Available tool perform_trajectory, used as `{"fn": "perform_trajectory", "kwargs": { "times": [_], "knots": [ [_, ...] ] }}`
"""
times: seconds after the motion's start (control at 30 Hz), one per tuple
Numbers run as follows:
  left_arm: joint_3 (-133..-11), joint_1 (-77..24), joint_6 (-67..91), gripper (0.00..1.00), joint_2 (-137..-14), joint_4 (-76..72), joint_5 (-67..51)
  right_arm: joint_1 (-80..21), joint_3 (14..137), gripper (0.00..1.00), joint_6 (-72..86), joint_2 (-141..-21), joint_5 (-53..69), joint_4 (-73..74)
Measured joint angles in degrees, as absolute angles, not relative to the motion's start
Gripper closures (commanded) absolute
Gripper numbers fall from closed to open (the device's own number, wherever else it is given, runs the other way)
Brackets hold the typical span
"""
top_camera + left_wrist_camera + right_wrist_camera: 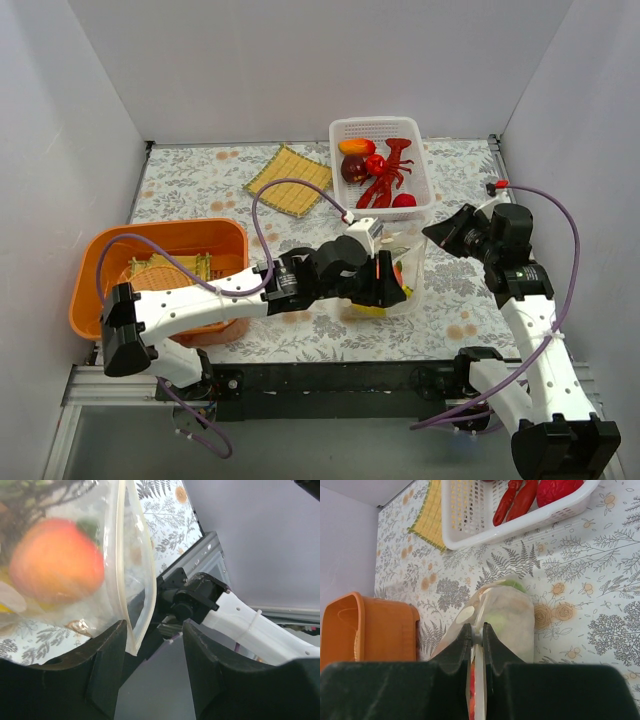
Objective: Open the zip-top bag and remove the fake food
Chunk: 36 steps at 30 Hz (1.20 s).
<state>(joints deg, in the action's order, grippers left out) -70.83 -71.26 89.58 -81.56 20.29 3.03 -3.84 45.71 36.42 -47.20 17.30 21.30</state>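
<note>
Desk (200,185) with a flowered cloth. Orange tub (165,227) at the near left corner, white basket (425,165) at the far edge right of centre with a red lobster (390,170) in it, and a yellow mat (290,178) just left of the basket.

The bag (512,615) sits near the near edge, a bit right of centre, between the two arms. The food is not out yet: a red-orange round fruit (55,560), a green-white leafy vegetable (509,586) and something yellow, likely the bananas (370,309), show through the plastic.

Key relation: the bag's long axis runs straight out from the right claw (476,632), and its zip lip comes back into both claws. The right claw is narrow, pinched on a thin strip of the bag's edge. The left claw (155,630) is wide and holds nothing; the zip lip hangs in its gap close against one finger, contact not clear.

Both arms are at the bag and the left one is free. Likely next: the left claw closes on that lip, then the two pull apart to open the mouth. Risk: thin, slippery plastic slips out, or both layers get pinched together
</note>
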Motion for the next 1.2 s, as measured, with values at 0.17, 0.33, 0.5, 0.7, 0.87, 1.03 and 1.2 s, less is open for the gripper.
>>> {"fn": "perform_trajectory", "kwargs": {
  "times": [0.17, 0.33, 0.5, 0.7, 0.87, 1.03, 1.2],
  "knots": [
    [-74.91, -71.29, 86.26, 0.5, -83.07, 25.58, 6.33, -4.64, 46.65, 0.99, 36.49, -47.16, 17.26, 22.0],
    [-79.64, -71.33, 83.13, 0.5, -84.93, 32.36, 10.81, -5.8, 47.48, 0.99, 36.69, -47.64, 16.69, 22.44],
    [-86.54, -71.33, 79.24, 0.5, -89.52, 37.23, 15.73, -7.31, 47.72, 0.99, 37.19, -47.83, 15.88, 22.39],
    [-92.42, -71.35, 75.5, 0.51, -97.08, 41.63, 19.49, -9.34, 48.01, 0.99, 37.36, -48.16, 14.52, 22.28],
    [-94.59, -71.37, 73.93, 0.65, -100.9, 45.28, 24.64, -10.41, 48.14, 0.99, 37.36, -48.49, 13.54, 22.61],
    [-96.49, -71.37, 72.31, 1.0, -102.74, 46.61, 28.51, -10.63, 49.52, 0.99, 37.19, -48.77, 12.78, 23.99],
    [-96.6, -71.37, 71.09, 1.0, -102.91, 45.91, 29.15, -10.76, 50.43, 0.97, 36.97, -48.73, 12.23, 25.19]
  ]
}}
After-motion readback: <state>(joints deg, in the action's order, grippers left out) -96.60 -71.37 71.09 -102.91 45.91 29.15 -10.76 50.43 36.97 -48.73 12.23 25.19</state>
